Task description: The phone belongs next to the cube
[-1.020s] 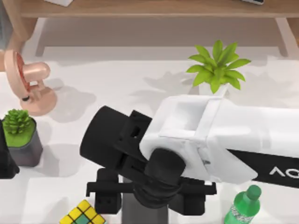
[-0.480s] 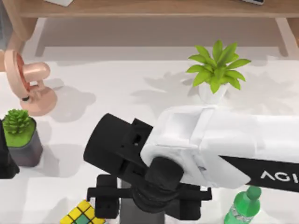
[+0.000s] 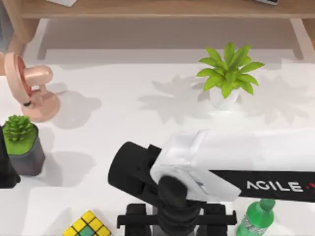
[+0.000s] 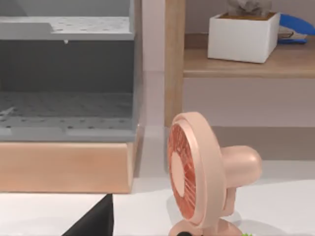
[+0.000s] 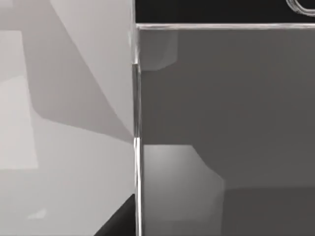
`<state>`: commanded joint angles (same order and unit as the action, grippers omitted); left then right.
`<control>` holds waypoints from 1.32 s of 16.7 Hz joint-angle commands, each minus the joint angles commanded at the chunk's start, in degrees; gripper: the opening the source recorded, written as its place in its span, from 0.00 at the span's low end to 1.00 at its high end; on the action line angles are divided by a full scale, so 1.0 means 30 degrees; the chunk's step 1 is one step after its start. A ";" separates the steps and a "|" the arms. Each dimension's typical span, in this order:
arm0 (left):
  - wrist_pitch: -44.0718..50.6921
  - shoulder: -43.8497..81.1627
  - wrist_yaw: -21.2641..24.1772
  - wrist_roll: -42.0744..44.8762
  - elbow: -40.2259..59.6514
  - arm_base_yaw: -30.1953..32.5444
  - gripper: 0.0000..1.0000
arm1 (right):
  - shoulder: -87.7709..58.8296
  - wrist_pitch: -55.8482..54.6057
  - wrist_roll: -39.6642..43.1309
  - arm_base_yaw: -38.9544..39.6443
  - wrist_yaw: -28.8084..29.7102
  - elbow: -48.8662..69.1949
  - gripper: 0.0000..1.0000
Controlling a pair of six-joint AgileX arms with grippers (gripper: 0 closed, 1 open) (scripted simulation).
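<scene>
The cube (image 3: pixel 87 226), tiled yellow and green, lies at the table's front edge, left of centre. My right arm reaches in from the right, and its gripper (image 3: pixel 176 227) hangs low over the front edge, a little to the right of the cube. It is shut on the phone (image 3: pixel 154 230), a grey slab mostly hidden under the wrist. In the right wrist view the phone's (image 5: pixel 221 123) flat grey face sits very close, with white table beside it. My left arm (image 3: pixel 5 167) stays parked at the left edge.
A pink fan (image 3: pixel 29 88) stands at the back left, and a succulent in a grey pot (image 3: pixel 22 145) sits in front of it. A leafy plant in a white pot (image 3: pixel 227 78) is at the back right. A green bottle (image 3: pixel 256 219) stands just right of the gripper. A wooden shelf (image 3: pixel 157 10) spans the rear.
My right arm has drawn toward the table's front edge and shifted right, carrying the phone with it and looking lower. The cube and the left arm have not moved.
</scene>
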<state>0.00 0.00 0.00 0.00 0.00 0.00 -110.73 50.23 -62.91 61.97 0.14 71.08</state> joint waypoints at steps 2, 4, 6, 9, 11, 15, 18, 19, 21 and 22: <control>0.0000 0.0000 0.0000 0.0000 0.0000 0.0000 1.00 | 0.0000 0.0000 0.0000 0.0000 0.0000 0.0000 0.00; 0.0000 0.0000 0.0000 0.0000 0.0000 0.0000 1.00 | 0.0000 0.0000 0.0000 0.0000 0.0000 0.0000 0.00; 0.0000 0.0000 0.0000 0.0000 0.0000 0.0000 1.00 | 0.0000 0.0000 0.0000 0.0000 0.0000 0.0000 0.15; 0.0000 0.0000 0.0000 0.0000 0.0000 0.0000 1.00 | 0.0000 0.0000 0.0000 0.0000 0.0000 0.0000 0.38; 0.0000 0.0000 0.0000 0.0000 0.0000 0.0000 1.00 | 0.0000 0.0000 0.0000 0.0000 0.0000 0.0000 0.53; 0.0000 0.0000 0.0000 0.0000 0.0000 0.0000 1.00 | 0.0000 0.0000 0.0000 0.0000 0.0000 0.0000 0.83; 0.0000 0.0000 0.0000 0.0000 0.0000 0.0000 1.00 | 0.0000 0.0000 0.0000 0.0000 0.0000 0.0000 1.00; 0.0000 0.0000 0.0000 0.0000 0.0000 0.0000 1.00 | 0.0000 0.0000 0.0000 0.0000 0.0000 0.0000 1.00; 0.0000 0.0000 0.0000 0.0000 0.0000 0.0000 1.00 | 0.0000 0.0000 0.0000 0.0000 0.0000 0.0000 1.00; 0.0000 0.0000 0.0000 0.0000 0.0000 0.0000 1.00 | 0.0000 0.0000 0.0000 0.0000 0.0000 0.0000 1.00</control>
<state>0.00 0.00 0.00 0.00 0.00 0.00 -110.73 50.23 -62.91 61.97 0.14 71.08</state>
